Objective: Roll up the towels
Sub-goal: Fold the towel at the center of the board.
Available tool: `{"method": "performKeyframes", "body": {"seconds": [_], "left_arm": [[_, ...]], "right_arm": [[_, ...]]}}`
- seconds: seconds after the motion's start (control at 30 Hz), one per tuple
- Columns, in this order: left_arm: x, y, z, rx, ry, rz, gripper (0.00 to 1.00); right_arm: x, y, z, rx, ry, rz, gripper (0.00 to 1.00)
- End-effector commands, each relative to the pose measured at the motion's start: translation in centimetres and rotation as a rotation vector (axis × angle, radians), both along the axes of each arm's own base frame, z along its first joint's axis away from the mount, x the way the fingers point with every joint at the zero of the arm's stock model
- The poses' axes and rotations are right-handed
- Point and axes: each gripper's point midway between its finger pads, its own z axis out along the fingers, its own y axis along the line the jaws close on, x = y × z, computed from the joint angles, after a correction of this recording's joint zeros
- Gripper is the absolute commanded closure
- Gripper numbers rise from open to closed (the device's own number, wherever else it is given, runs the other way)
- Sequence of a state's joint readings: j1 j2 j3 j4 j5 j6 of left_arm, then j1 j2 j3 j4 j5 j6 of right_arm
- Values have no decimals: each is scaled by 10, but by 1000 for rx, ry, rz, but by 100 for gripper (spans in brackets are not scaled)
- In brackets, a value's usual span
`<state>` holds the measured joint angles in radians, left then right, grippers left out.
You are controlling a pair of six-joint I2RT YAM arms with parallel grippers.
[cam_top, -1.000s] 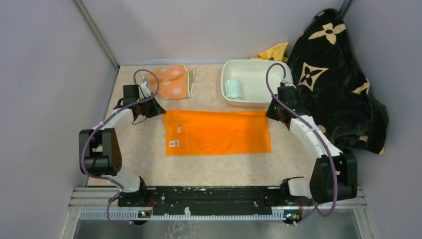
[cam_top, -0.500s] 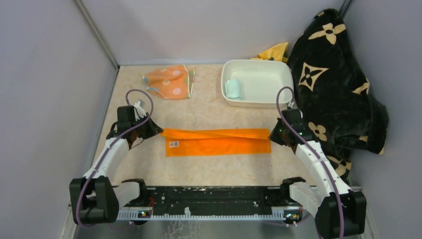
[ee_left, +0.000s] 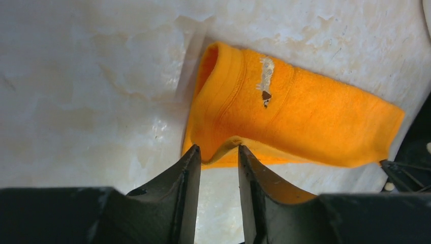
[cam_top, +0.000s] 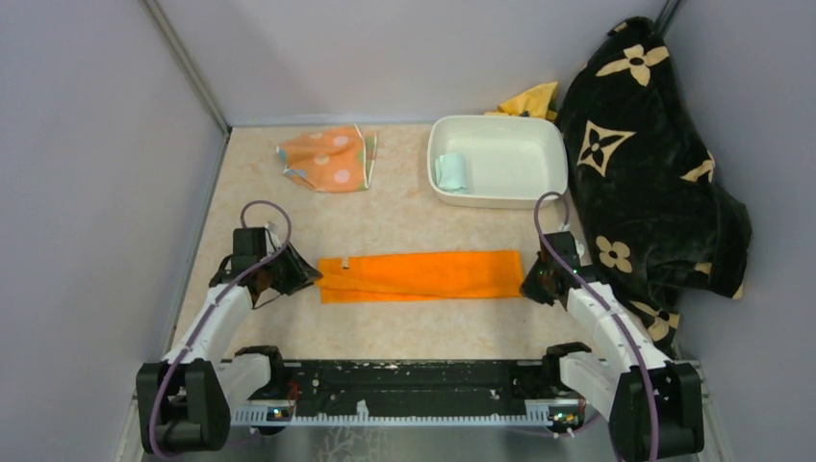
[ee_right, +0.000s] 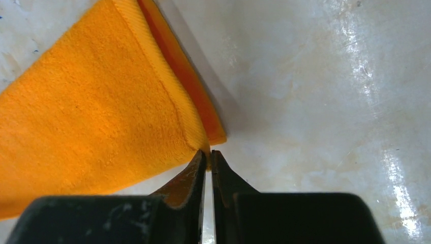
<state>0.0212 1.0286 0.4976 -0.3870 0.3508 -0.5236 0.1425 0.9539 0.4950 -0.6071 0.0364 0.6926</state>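
The orange towel (cam_top: 419, 275) lies folded mid-frame — my left end effector (ee_left: 218, 151) stands apart at its end, my right end effector (ee_right: 208, 153) is just letting go of its corner.

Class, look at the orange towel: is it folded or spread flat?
Folded. The orange towel lies as a narrow strip, and the right wrist view shows two layers stacked at its corner.

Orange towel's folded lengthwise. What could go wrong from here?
The right gripper is just letting go of the corner of the orange towel; a pull could slip it free or drag the strip askew.
The left gripper stands open with the towel's drooping edge between its tips; backing off could snag it and undo the fold.
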Motion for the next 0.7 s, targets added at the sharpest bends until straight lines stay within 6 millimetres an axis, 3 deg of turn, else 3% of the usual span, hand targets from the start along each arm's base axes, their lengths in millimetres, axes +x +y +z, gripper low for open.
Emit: {"method": "performKeyframes", "body": {"seconds": [0.0,0.1,0.27,0.37,0.5,0.67], "left_arm": [[-13,5,-1,-25,58,130,57],[-12,9,11,-14,30,170,47],[-15,4,25,-46,53,159,39],[-24,-4,20,-91,97,157,36],[-40,-7,-2,-93,183,168,37],[-46,-14,-17,-39,210,174,40]], "right_arm": [[11,-4,3,-11,-34,-14,83],[13,-4,11,-20,-43,-2,71],[21,-4,30,-23,-90,13,60],[22,-3,32,-26,-94,25,59],[24,3,29,0,-101,51,59],[25,12,21,43,-86,78,61]]}}
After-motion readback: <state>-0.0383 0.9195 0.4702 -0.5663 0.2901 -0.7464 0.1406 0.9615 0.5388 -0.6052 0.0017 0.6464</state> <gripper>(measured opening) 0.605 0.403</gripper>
